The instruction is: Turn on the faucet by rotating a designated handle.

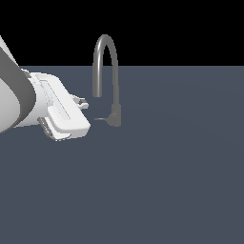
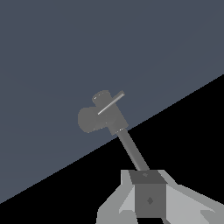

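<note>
The faucet (image 1: pixel 105 62) is a slim grey tube with a tall arched spout, standing on a short thicker base on the dark floor. Its handle (image 1: pixel 101 119), a thin short lever, sticks out from the base toward the exterior view's left. My gripper (image 1: pixel 82 101) hangs left of the faucet in that view, slightly above the handle and apart from it. In the wrist view the faucet (image 2: pixel 99 118) is seen tilted and upside down, with the handle (image 2: pixel 110 103) lying across the base. My gripper (image 2: pixel 148 192) shows its fingers pressed together, with nothing between them.
A flat blue-grey floor (image 1: pixel 167 181) carries the faucet. The big white-and-grey arm (image 1: pixel 19 100) fills the exterior view's left edge. Beyond the floor's far edge there is only black.
</note>
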Tool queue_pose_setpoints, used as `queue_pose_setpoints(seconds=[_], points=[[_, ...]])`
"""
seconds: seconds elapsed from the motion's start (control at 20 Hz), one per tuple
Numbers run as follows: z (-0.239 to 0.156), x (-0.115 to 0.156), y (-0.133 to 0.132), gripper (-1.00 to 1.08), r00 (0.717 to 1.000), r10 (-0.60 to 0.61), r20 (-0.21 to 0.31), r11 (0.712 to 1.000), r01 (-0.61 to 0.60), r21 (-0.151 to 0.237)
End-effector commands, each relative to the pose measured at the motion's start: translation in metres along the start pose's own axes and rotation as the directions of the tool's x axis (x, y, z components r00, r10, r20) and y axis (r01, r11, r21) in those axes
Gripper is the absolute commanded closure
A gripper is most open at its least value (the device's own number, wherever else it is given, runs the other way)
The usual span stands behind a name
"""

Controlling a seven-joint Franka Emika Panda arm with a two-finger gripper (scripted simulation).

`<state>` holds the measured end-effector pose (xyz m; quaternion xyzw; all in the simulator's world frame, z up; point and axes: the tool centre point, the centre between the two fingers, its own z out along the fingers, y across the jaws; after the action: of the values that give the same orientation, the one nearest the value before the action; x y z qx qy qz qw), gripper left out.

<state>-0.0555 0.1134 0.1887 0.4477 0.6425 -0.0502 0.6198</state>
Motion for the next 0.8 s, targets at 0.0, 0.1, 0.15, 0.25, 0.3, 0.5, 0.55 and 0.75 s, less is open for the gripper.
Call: queue_pose_setpoints(seconds=[0.0, 0.1, 0.15, 0.25, 0.3, 0.5, 0.55, 0.75], points=[[0.005, 0.008, -0.003, 1.08, 0.999, -0.04, 0.006, 0.998, 0.041, -0.042], [0.01, 0.015, -0.005, 1.08, 0.997, -0.072, 0.012, 0.995, 0.073, -0.074], [0.012, 0.018, -0.006, 1.08, 0.996, -0.088, 0.015, 0.992, 0.089, -0.09], [0.016, 0.024, -0.008, 1.08, 0.992, -0.12, 0.023, 0.985, 0.122, -0.121], [0.019, 0.027, -0.01, 1.08, 0.99, -0.136, 0.028, 0.981, 0.138, -0.137], [0.028, 0.039, -0.015, 1.08, 0.979, -0.198, 0.048, 0.959, 0.203, -0.197], [0.031, 0.042, -0.016, 1.08, 0.976, -0.213, 0.053, 0.952, 0.219, -0.212], [0.041, 0.052, -0.021, 1.08, 0.959, -0.272, 0.078, 0.921, 0.283, -0.269]])
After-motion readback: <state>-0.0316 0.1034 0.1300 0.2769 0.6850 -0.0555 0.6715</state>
